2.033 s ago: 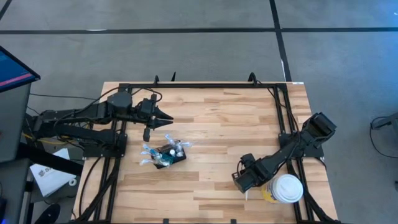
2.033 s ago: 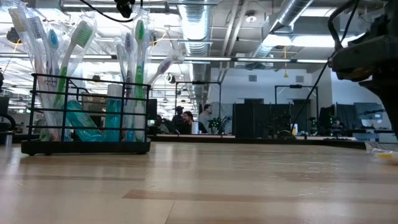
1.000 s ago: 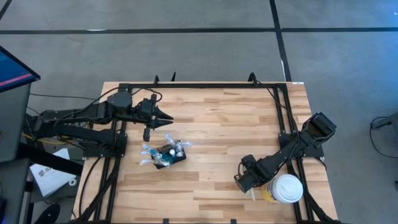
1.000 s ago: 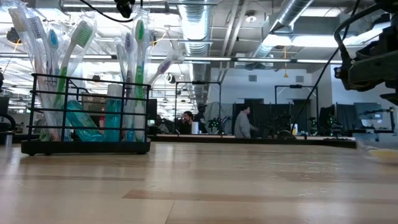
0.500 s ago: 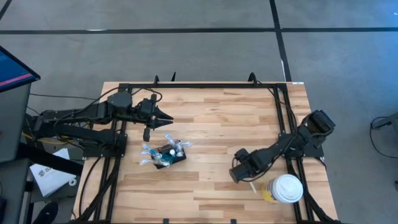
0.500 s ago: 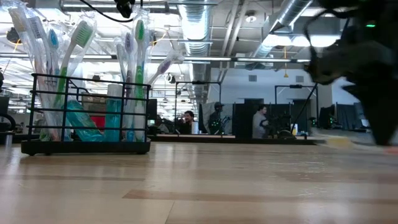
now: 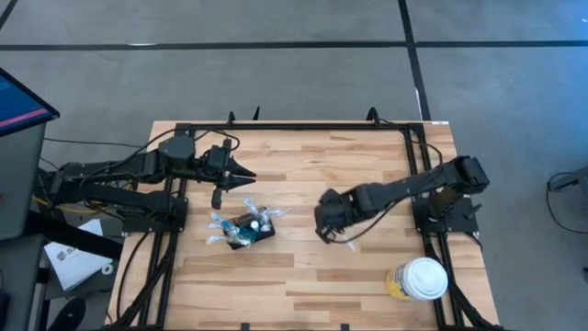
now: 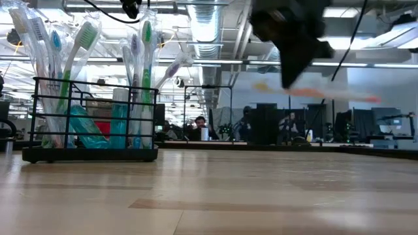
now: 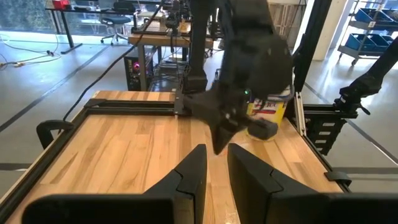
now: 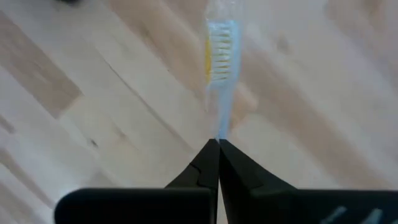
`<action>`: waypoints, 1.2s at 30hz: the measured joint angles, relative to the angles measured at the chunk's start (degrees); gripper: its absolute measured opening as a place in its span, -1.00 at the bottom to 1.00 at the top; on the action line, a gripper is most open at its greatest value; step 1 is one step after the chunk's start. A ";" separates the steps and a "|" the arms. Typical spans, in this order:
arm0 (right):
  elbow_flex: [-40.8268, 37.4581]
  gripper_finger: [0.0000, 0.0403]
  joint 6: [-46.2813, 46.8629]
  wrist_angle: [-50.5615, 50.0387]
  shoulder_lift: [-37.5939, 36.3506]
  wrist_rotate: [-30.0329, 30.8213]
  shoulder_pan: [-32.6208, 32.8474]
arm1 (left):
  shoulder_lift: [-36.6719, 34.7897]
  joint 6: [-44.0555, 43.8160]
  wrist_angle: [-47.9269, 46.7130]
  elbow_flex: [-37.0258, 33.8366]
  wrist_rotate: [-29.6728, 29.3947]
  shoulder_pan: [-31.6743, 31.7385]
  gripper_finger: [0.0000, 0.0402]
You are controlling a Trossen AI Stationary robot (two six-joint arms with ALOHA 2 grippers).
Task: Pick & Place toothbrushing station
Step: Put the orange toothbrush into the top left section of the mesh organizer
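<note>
Black wire mesh forms the toothbrushing station (image 7: pixel 250 230), which is standing on the left half of the desk (image 7: pixel 312 165), already bristling with wrapped toothbrushes and teal tubes. The right tool (image 7: pixel 323 228) is hanging above the desk's middle, just right of the station, pinching a wrapped toothbrush (image 10: pixel 219 81) by its neck; dropping it in looks like the step left. The left tool (image 7: pixel 246 175) is waiting just behind the station, fingers slightly apart, holding nothing. A white-lidded cup (image 7: pixel 421 279) is sitting at the near right corner.
</note>
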 joint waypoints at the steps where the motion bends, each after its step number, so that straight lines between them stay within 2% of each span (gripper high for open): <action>1: 1.50 -1.00 -1.61 -0.55 0.00 0.32 -0.67 | 0.00 -0.01 0.01 0.00 0.00 -0.01 -0.70; 12: 17.03 -1.00 -19.26 -0.87 0.00 4.47 -4.54 | 0.00 -0.02 1.39 0.00 0.00 -0.01 -0.70; 22: 26.19 -1.00 -31.88 -0.79 0.00 10.71 -4.51 | 0.00 -2.11 7.98 0.00 -0.02 0.00 -0.70; 36: 29.13 -1.00 -51.48 18.04 -0.02 11.92 -4.53 | 1.94 -2.74 14.33 0.02 0.00 -0.01 -0.70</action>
